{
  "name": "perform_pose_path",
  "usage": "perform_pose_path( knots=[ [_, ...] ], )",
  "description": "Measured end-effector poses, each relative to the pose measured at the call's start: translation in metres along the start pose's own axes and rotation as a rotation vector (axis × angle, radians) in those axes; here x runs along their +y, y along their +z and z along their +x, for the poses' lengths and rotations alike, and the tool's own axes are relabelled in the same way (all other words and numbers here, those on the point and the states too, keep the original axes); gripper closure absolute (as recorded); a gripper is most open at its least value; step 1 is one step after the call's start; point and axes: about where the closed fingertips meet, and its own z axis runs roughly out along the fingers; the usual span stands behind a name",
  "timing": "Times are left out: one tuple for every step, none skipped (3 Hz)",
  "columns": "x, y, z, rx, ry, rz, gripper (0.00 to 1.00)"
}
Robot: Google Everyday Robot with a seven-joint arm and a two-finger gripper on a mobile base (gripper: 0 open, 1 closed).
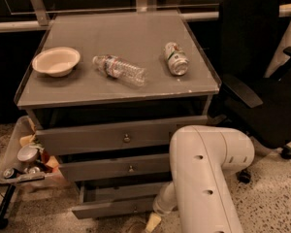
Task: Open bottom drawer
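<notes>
The bottom drawer (117, 208) is the lowest of three grey drawers in the cabinet. It stands pulled out, with a strip of its plain grey inside (121, 192) showing behind the flat front. Its small knob (135, 208) shows faintly at the centre of the front. My gripper (152, 222) is low at the bottom edge of the view, just right of the drawer front's centre and close to the knob. My big white arm (203, 178) reaches down to it and hides the right end of the drawer.
The middle drawer (116, 168) and top drawer (116, 136) stand slightly ajar. On the cabinet top (136, 42) lie a bowl (56, 60), a plastic bottle (119, 70) and a can (176, 58). A black office chair (262, 81) stands at right, a tray of clutter (24, 161) at left.
</notes>
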Motion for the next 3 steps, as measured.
perform_pose_path(
  knots=[
    [0.013,0.001,0.008,0.010,0.022,-0.026,0.00],
    [0.013,-0.002,0.007,0.010,0.022,-0.026,0.00],
    [0.024,-0.002,0.014,0.019,0.035,-0.046,0.00]
  ],
)
